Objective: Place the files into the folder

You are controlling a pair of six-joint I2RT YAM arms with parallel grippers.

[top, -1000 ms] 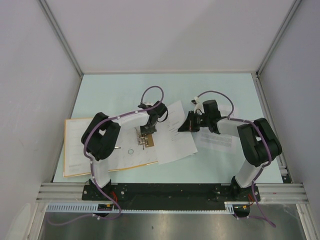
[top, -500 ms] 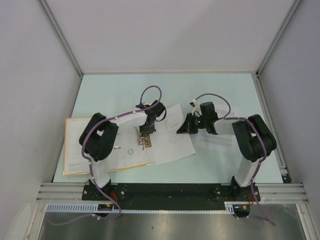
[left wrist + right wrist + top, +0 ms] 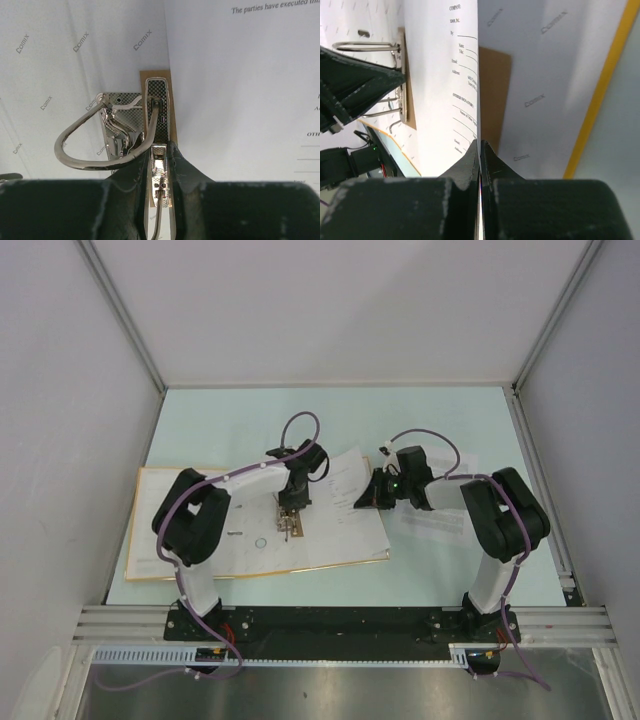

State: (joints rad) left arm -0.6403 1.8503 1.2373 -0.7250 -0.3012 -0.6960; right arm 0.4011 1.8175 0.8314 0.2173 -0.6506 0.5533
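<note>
From above, the large orange-yellow ring binder lies open across the lower left of the pale green desk, with both arms meeting over its right half. The left wrist view shows the left gripper in detail. Its jaws stand narrow, clamped on the shiny lever of the metal ring clip, whose arch stands open at centre left. The right wrist view shows the right gripper with its jaws pinched shut on the edge of a thin white printed sheet. That sheet is lifted over the binder's whitish right leaf, right of the clip. Only the top view shows a second printed sheet, flat on the desk under the right arm.
</note>
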